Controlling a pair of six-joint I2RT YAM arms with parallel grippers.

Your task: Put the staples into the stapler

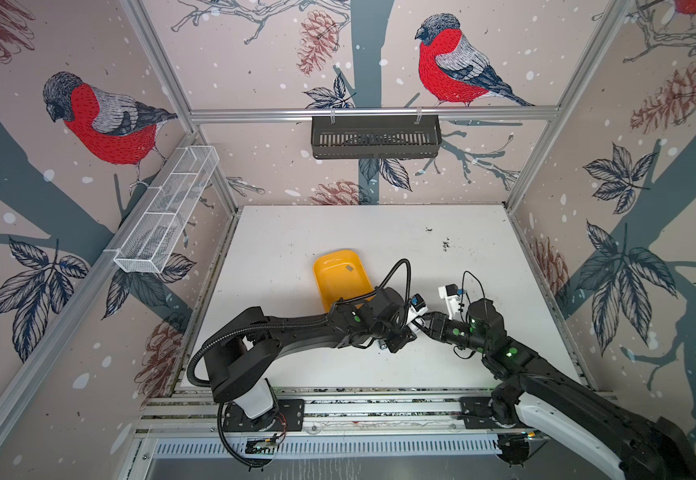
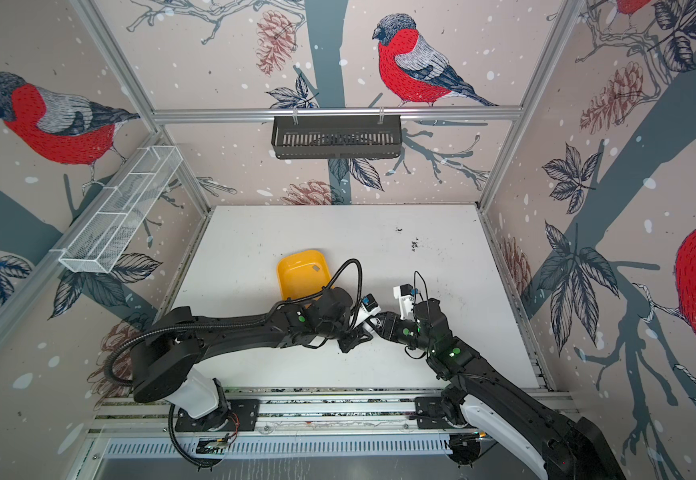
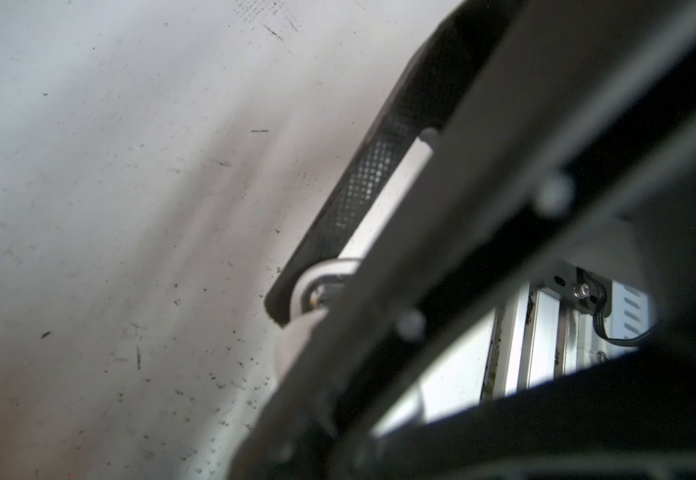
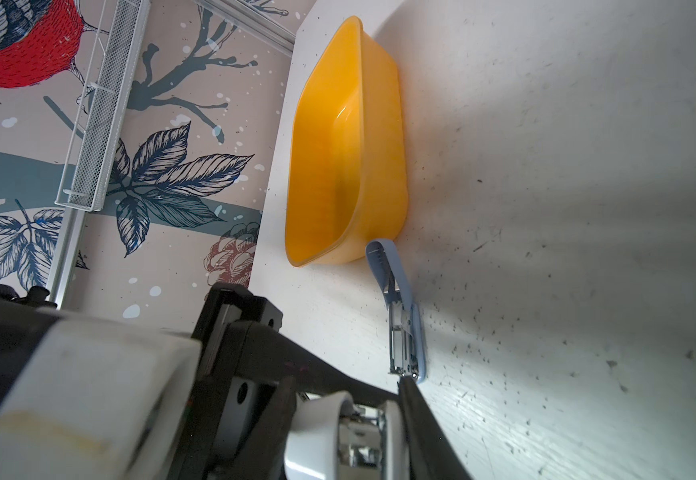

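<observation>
A small grey strip of staples (image 1: 349,269) (image 2: 317,268) lies inside the yellow tray (image 1: 329,286) (image 2: 292,278) (image 4: 379,166). A white stapler (image 4: 321,424) (image 1: 414,319) (image 2: 365,319) hangs above the table in front of the tray, where both arms meet. My right gripper (image 4: 350,411) (image 1: 427,322) (image 2: 379,322) is shut on it. My left gripper (image 3: 329,399) (image 1: 404,332) (image 2: 356,332) grips it from the other side; there the white stapler (image 3: 383,208) lies along a black meshed pad. A blue stapler (image 4: 400,311) lies flipped open on the table by the tray's near end, hidden under my left arm in both top views.
A black slotted basket (image 1: 375,137) hangs on the back wall and a white wire basket (image 1: 167,212) on the left wall. Dark specks (image 1: 446,244) dot the white table (image 1: 462,257). Aluminium rails (image 1: 379,409) run along the front edge.
</observation>
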